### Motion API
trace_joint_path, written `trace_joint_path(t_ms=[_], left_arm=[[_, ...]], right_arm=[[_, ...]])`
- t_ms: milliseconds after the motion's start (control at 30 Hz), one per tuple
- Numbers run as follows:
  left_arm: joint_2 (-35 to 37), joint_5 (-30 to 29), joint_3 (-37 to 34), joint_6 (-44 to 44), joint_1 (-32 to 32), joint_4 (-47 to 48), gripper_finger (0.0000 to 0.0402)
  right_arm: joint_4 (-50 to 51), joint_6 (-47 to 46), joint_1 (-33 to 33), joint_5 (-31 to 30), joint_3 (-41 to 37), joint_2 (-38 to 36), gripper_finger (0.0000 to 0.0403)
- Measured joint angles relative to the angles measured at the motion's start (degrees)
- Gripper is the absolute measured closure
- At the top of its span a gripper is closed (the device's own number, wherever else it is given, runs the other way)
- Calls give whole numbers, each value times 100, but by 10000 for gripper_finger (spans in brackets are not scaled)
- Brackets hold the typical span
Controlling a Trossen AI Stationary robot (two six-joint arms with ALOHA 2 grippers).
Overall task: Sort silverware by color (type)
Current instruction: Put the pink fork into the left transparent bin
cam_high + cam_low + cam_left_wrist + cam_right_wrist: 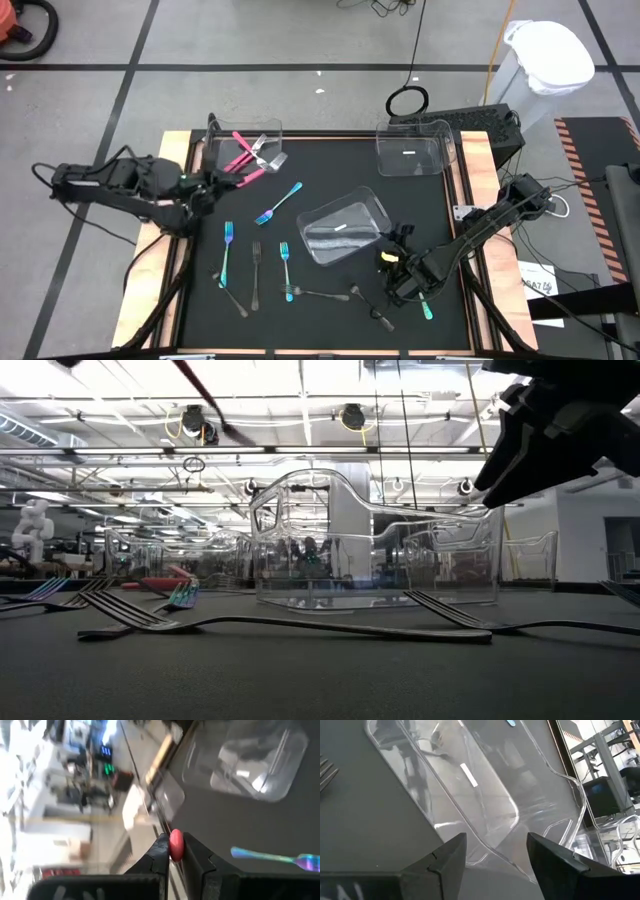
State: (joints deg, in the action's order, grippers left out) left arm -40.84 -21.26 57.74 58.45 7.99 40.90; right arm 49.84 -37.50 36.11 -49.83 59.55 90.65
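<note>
My left gripper is at the table's left side, shut on a pink-handled utensil whose grey head reaches toward the far-left clear bin. Other pink pieces lie in that bin. My right gripper stands open at the near right, beside the tilted middle bin, its fingers empty. Blue-teal forks and grey pieces lie flat on the black mat. One teal piece lies next to my right gripper. My left gripper pinches the free end of the pink handle between its two fingertips. The utensil runs on from the fingers, along them, toward the far-left bin. In the high view its head is at the bin's near edge, and the handle looks clear of the mat.
A third clear bin stands at the far right, holding nothing that I can see. The mat's wooden border frames the work area. Two grey forks lie close to the near edge. A white bag stands off the table.
</note>
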Motion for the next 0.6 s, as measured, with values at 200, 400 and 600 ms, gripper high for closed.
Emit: trace_joint_path(t_ms=[200, 400, 600], left_arm=[[-43, 7, -27, -266, -548, 213, 379], [104, 281, -465, -143, -938, -127, 379], [208, 372, -911, 106, -1531, -380, 379]], right_arm=[[-4, 2, 0, -1, 0, 0, 200], [-4, 53, 1, -12, 0, 0, 200], [-6, 115, 0, -255, 2, 0, 200]])
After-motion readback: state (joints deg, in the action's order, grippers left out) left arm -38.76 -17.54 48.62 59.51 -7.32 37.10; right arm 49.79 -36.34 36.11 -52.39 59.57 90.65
